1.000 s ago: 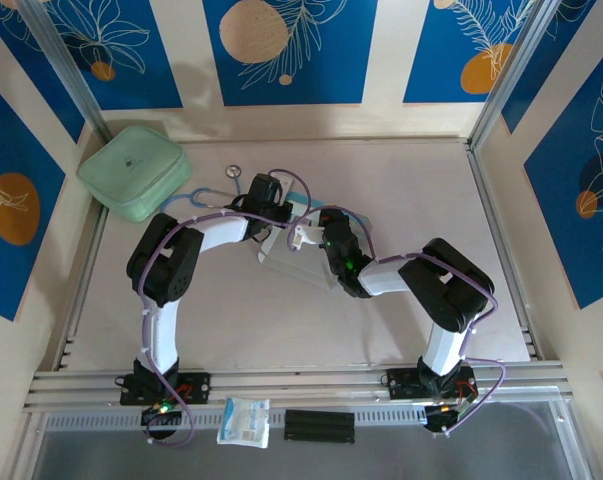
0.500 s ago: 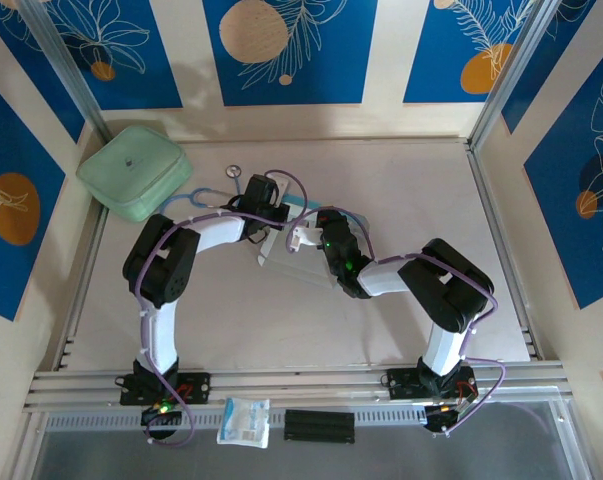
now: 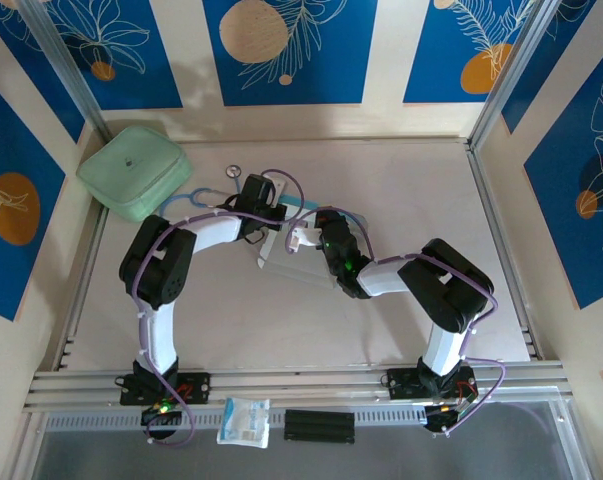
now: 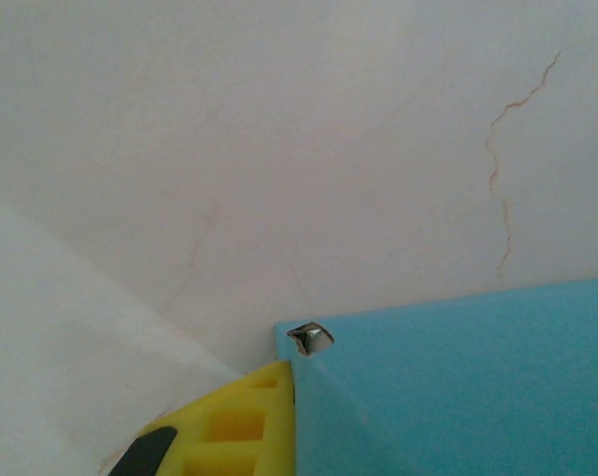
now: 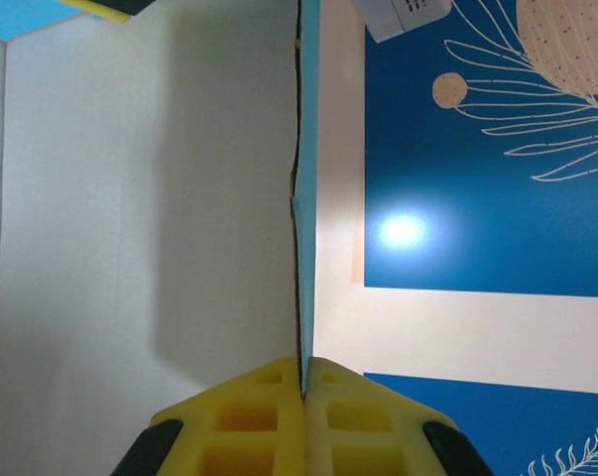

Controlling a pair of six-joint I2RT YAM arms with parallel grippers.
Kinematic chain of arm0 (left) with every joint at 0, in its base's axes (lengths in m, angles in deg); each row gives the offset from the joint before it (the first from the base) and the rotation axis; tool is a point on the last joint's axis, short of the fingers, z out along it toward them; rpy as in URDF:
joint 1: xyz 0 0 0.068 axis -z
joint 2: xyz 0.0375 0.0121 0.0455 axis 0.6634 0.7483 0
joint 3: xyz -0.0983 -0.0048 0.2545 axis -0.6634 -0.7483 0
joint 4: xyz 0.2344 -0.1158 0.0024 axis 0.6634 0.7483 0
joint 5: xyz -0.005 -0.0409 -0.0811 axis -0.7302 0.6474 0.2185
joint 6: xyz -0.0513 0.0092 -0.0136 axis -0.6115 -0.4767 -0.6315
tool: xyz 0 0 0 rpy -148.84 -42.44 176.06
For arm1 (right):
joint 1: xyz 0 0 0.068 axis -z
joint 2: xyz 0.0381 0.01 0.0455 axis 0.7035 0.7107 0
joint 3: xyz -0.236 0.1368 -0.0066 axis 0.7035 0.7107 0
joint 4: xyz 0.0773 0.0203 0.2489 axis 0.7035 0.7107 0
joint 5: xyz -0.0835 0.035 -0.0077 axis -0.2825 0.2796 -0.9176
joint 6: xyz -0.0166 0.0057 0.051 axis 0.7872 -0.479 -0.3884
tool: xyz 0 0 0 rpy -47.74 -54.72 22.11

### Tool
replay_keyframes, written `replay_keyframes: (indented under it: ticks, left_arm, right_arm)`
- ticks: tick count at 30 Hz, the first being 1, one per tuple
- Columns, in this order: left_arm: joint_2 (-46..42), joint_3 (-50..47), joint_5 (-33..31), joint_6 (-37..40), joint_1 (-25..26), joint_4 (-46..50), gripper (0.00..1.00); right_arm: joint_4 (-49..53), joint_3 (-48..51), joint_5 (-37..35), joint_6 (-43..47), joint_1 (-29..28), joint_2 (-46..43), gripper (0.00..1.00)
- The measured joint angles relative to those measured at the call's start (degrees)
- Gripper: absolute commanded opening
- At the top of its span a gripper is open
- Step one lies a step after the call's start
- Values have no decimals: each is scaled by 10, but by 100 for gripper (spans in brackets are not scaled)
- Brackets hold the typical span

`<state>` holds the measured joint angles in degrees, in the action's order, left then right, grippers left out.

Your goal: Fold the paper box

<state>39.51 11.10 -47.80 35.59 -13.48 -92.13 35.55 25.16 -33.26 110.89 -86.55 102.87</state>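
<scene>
box: paper box partly folded, mid-counter, right of the green case and nearer the arm bases. White face shows from above, light blue strip along its far edge.
right tool: right tool clenched on a thin panel of the box, seen edge-on in the wrist view. Yellow pads meet on it, white side on the left.
left tool: left tool clamped on the box corner nearest the case. One yellow pad sits hard against the blue panel, other pad hidden behind it.
packet: small packet at the near rail, well nearer than the case, slightly right.
black bar: black bar just right of the packet.
</scene>
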Motion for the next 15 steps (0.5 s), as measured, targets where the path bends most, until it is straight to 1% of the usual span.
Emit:
replay_keyframes:
  ticks: [3,4,5,7,8,9,10,12,15]
  left_arm:
    - [-1,0,3,0,-1,2,0]
    - [-1,-1,3,0,-1,2,12]
    - [-2,-2,3,-1,-1,2,19]
    - [-7,-7,8,-8,-4,2,24]
    - [-11,-10,11,-8,-6,2,24]
    - [-16,-12,13,-9,-7,2,24]
    - [-21,-14,15,-10,-8,2,19]
    - [-30,-16,16,-12,-9,3,0]
    - [-31,-16,17,0,-9,13,0]
  right_arm:
    - [1,0,0,0,-1,0,0]
    - [1,0,0,0,-1,0,0]
    - [1,0,0,0,-1,0,0]
    - [2,0,0,0,-1,0,0]
    - [2,0,2,0,-1,0,0]
    - [2,0,3,0,-2,0,0]
    - [3,0,4,0,-2,0,0]
    - [1,0,6,0,-2,0,0]
    - [4,-4,8,0,-2,0,0]
